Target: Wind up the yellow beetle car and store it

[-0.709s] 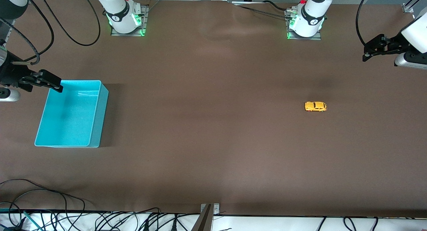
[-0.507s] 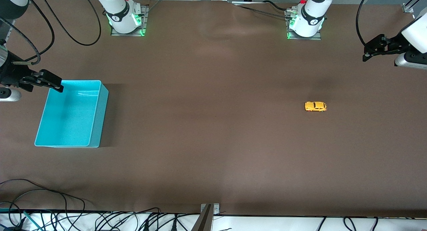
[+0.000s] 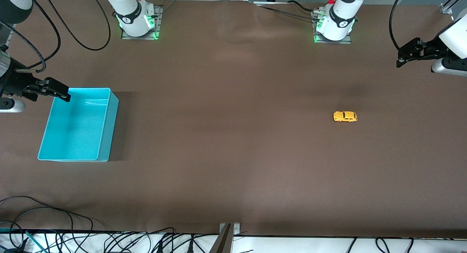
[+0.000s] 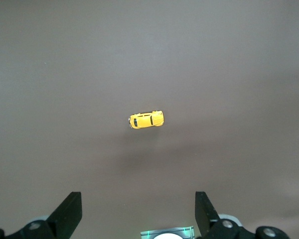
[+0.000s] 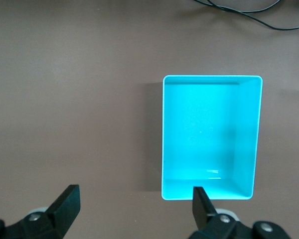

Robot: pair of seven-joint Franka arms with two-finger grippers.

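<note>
On the brown table (image 3: 233, 143), toward the left arm's end, the tiny yellow-orange beetle-shaped toy car (image 3: 345, 116) stands on its small black wheels, upright, with bare tabletop all around it. In the left wrist view the same car (image 4: 146, 120) lies on the surface well apart from the two black fingertips at the frame's edge. The left gripper (image 3: 401, 59) hangs in the air over the table's edge at the left arm's end, its fingers spread wide and holding nothing; the wrist view confirms the wide gap of the left gripper (image 4: 138, 214).

Toward the right arm's end sits an open turquoise rectangular plastic bin (image 3: 105, 125), well apart from the car. Nothing is seen inside it in the right wrist view, where the bin (image 5: 256, 139) shows its bare floor. The right gripper (image 3: 60, 92) hovers over the bin's rim, its fingers likewise wide apart and holding nothing, as the right wrist view of the gripper (image 5: 135, 211) shows.
</note>
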